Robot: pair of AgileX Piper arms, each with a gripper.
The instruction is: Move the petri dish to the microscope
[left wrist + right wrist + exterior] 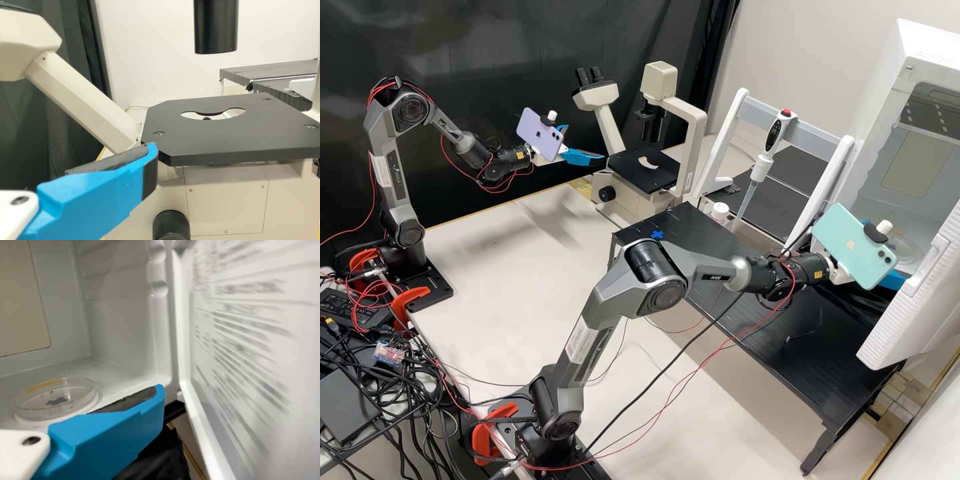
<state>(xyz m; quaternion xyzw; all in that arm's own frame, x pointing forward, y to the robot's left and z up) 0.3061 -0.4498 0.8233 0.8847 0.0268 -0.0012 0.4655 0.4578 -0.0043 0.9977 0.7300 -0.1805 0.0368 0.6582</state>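
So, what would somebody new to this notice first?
Probably the phones: a mint-green one on the right arm by the open white cabinet, and a lilac one on the left arm near the microscope. Next might be the clear petri dish inside the cabinet.

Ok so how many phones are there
2: a purple phone on the left arm, near the microscope, and a mint green phone on the right arm, by the open white cabinet.
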